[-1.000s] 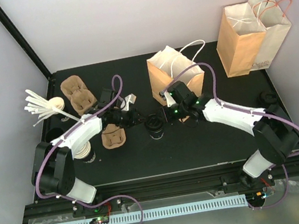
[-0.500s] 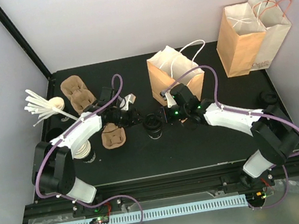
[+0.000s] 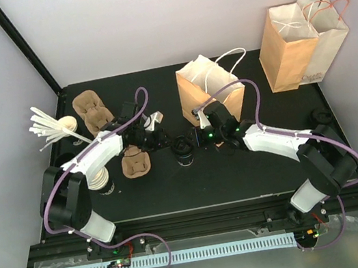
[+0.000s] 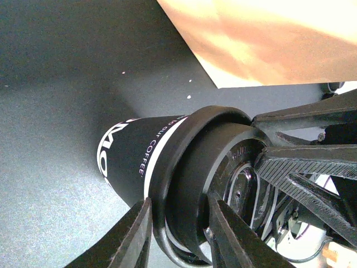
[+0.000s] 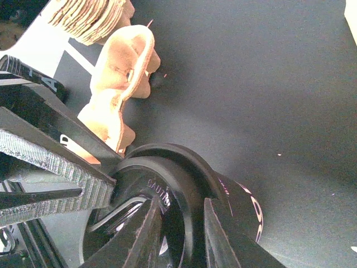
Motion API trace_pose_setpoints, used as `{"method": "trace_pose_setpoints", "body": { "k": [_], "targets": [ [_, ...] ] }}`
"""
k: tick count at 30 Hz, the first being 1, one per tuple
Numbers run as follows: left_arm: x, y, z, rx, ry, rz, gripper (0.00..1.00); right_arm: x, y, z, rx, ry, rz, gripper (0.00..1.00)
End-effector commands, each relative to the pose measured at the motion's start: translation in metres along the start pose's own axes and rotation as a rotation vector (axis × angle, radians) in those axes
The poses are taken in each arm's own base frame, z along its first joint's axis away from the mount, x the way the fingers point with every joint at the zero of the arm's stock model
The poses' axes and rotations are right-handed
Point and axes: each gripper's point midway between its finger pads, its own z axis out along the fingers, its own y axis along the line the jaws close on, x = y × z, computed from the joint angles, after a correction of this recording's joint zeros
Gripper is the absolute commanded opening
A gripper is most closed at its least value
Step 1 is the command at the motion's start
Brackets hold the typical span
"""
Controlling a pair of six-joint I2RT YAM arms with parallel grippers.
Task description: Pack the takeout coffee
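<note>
The takeout coffee (image 3: 184, 151) stood upright on the worktop (image 3: 241, 171), just on the near side of the open paper bag (image 3: 190, 97) and a little to its left. Both arms had met over it. The left tool (image 4: 178, 220) was closed down narrow, its two fingers pinching the rim of the black lid from the side away from the bag. The right tool (image 5: 181, 215) had the same narrow pinch on the opposite edge of the rim.

To my eye the job in hand was getting the cup up and into that bag. A hold on the lid alone could pop it off, so I'd have wanted a firm, even squeeze. Both arms would need to rise in step with the cup kept level. It should clear the bag's mouth and its white handle, then go straight down inside.

My count was:
- one lidded coffee
- three bags: the open one and two more (image 3: 288, 59) well off to its right
- one pulp carrier (image 3: 136, 164) left of the bag, near the coffee
- a further pile of carriers (image 3: 93, 113) farther left, too overlapped to number
- a bundle of white stirrers (image 3: 46, 126) beyond that, too many to count
</note>
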Motion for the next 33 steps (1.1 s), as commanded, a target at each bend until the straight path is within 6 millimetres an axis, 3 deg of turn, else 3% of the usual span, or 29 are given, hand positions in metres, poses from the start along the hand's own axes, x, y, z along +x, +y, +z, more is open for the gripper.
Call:
{"method": "trace_pose_setpoints", "body": {
  "k": [1, 7, 15, 21, 24, 33],
  "targets": [
    [-0.005, -0.014, 0.009, 0.024, 0.020, 0.061, 0.31, 0.137, -0.069, 0.009, 0.236, 0.441, 0.151, 0.25],
    [-0.003, -0.009, 0.014, 0.014, 0.032, 0.059, 0.31, 0.124, -0.062, 0.002, 0.248, 0.419, 0.113, 0.25],
    [0.003, -0.003, 0.024, 0.029, 0.045, 0.047, 0.30, 0.089, -0.028, -0.016, 0.254, 0.347, 0.015, 0.25],
    [-0.010, -0.018, 0.015, 0.049, 0.010, 0.069, 0.30, 0.065, -0.011, -0.025, 0.246, 0.292, -0.002, 0.27],
    [-0.018, -0.027, 0.011, 0.059, -0.003, 0.083, 0.31, 0.043, -0.001, -0.027, 0.252, 0.248, -0.012, 0.28],
    [-0.033, -0.053, -0.003, 0.108, -0.040, 0.118, 0.35, 0.003, 0.010, -0.037, 0.310, 0.178, -0.047, 0.31]
  ]
}}
